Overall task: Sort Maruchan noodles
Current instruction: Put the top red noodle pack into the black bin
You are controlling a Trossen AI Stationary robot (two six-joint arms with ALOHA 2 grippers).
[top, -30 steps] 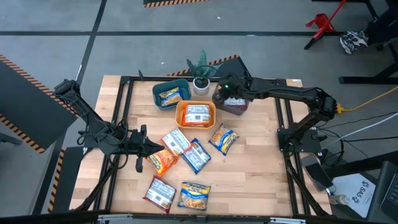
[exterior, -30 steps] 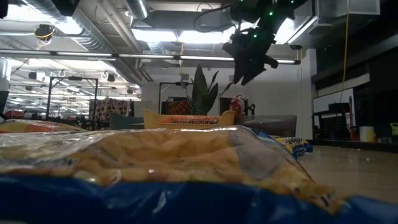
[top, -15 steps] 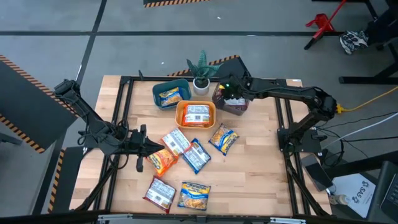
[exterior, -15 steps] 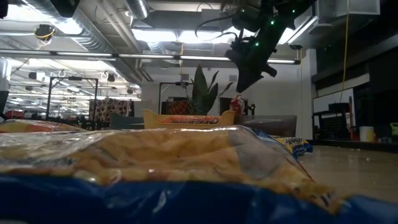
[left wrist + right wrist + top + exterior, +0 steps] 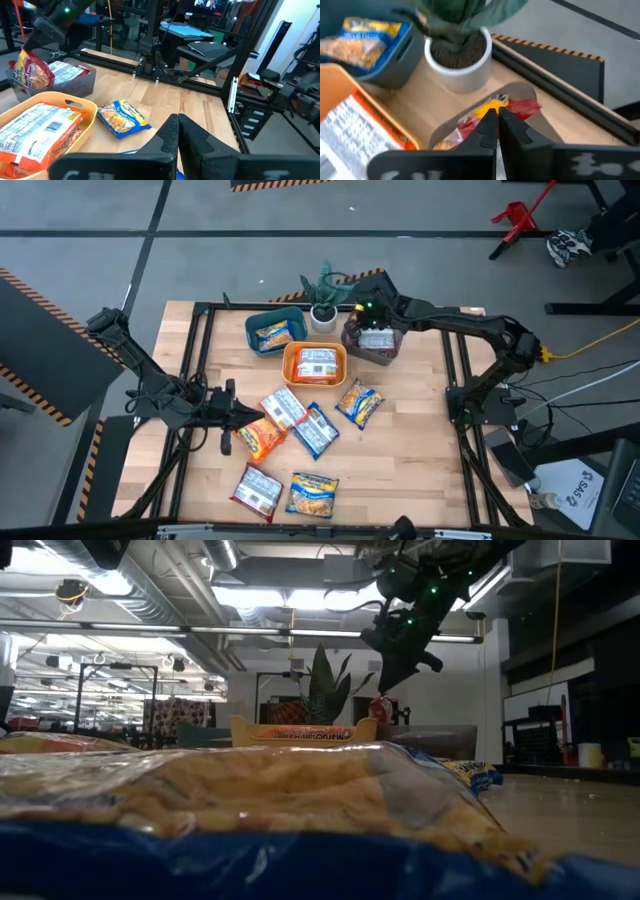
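The right gripper [image 5: 366,315] hangs over the grey bin [image 5: 388,351] at the far side of the desk [image 5: 410,450], its fingers together and pinching a red-and-white ramen packet [image 5: 512,107] by one end. In the left wrist view that packet [image 5: 31,75] dangles above the grey bin [image 5: 84,80], which already holds another red-and-white packet [image 5: 377,339]. The step in hand looks like the drop-off of a sorted packet; the next move would call for lowering a little and parting the fingers so the packet falls inside the bin's rim rather than across it.

Room there is tight. The potted plant [image 5: 323,302] stands just beside the grey bin, with the teal bin [image 5: 262,319] beyond it holding a yellow-and-blue packet [image 5: 275,333]. The orange bin [image 5: 297,376], touching the grey bin's near side, holds one packet [image 5: 317,363]. A retreat upward seems the clearest way out.

The left gripper [image 5: 228,418] waits raised above the desk, well apart from the grey bin, fingers closed on nothing, just beside an orange packet [image 5: 262,438]. Unsorted packets lie loose on the open wood nearer the front than the orange bin: a blue one [image 5: 359,402], others [image 5: 314,428] clustered around the middle, and two [image 5: 313,493] near the front edge.
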